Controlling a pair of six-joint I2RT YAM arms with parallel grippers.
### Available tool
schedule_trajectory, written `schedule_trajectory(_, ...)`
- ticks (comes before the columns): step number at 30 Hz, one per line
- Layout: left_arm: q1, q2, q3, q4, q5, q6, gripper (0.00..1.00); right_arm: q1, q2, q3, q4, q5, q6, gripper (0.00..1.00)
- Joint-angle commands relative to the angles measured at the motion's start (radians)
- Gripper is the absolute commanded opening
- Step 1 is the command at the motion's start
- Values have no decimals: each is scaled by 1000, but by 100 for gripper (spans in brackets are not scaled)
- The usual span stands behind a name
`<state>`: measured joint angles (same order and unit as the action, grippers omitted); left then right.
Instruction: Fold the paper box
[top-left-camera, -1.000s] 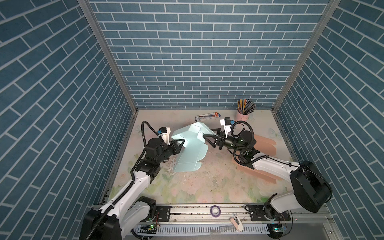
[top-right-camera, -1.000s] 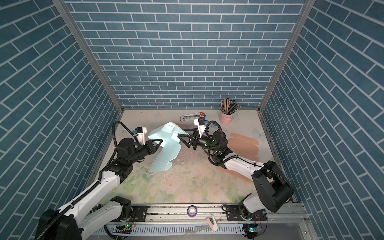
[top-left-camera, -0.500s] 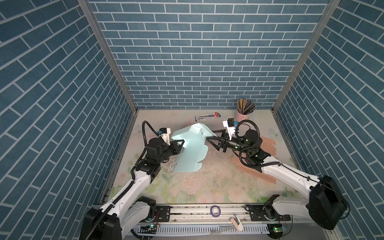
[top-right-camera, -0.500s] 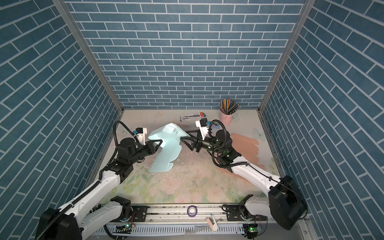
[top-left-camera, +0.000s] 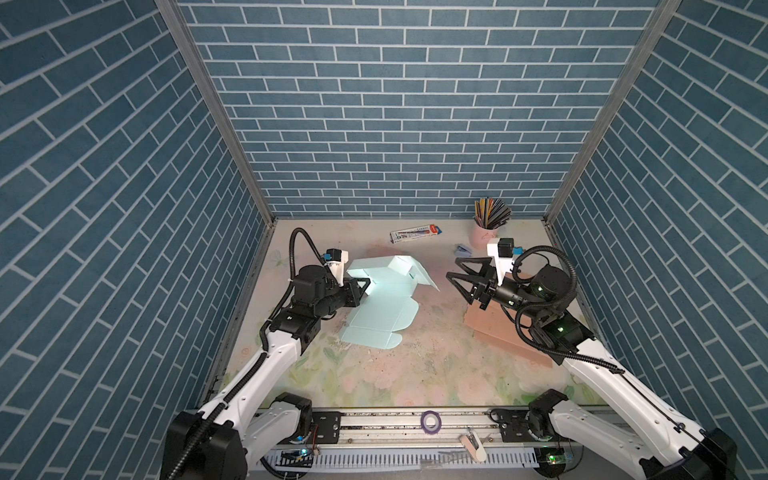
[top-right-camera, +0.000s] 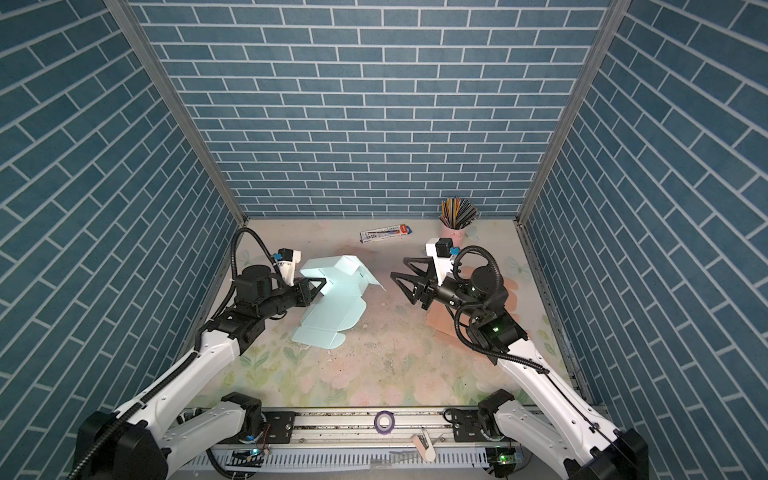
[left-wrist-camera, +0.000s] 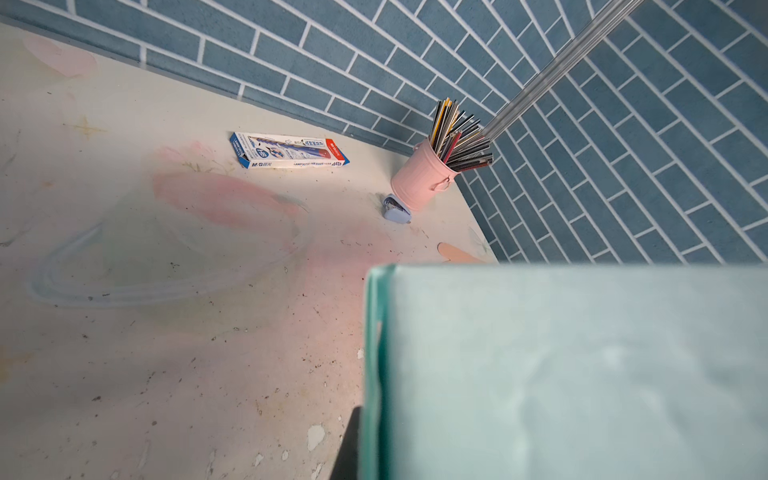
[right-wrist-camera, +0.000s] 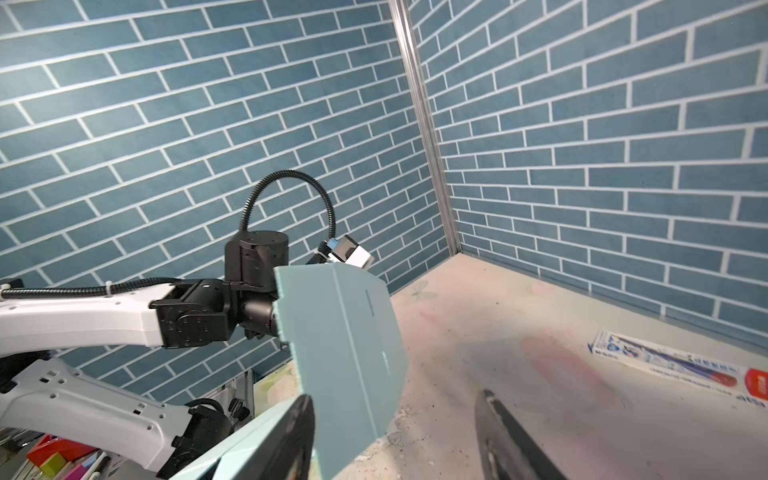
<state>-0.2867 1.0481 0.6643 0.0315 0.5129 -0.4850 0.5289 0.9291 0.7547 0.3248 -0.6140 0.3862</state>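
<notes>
paper box (top-left-camera: 384, 299) is seen centre-left on table (top-left-camera: 415, 357), lower flaps flat, upper panels raised | left gripper (top-left-camera: 365, 286) is clamped on its left edge | right gripper (top-left-camera: 452, 267) is spread wide, clear of it | pink cup (top-left-camera: 482, 237) is set by back wall

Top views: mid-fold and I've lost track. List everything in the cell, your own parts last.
paper box: one, pale teal, left of centre on the table, partly folded, one panel raised
pencil carton: one, white and blue, back
cup of pencils: one, pink, back right
small clip-like item: one, lilac, beside that cup
card sheet: one, salmon-brown, right side
tape roll: one, purple, front rail
left tool: black, shut on the paper box
right tool: black, open, clear of it
</notes>
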Motion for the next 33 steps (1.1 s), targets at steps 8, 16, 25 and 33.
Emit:
schedule_trajectory(8,-31,125,20,-1,25,57,6,-4,157,26,-12,-112,-15,51)
schedule_trajectory(16,-45,198,55,26,39,56,5,84,263,68,-30,-132,-51,49)
schedule_trajectory(25,-52,237,60,31,14,54,5,156,359,132,-66,-121,-88,45)
schedule_trajectory(33,-54,248,68,-31,-72,76,4,197,381,136,-66,-55,-86,44)
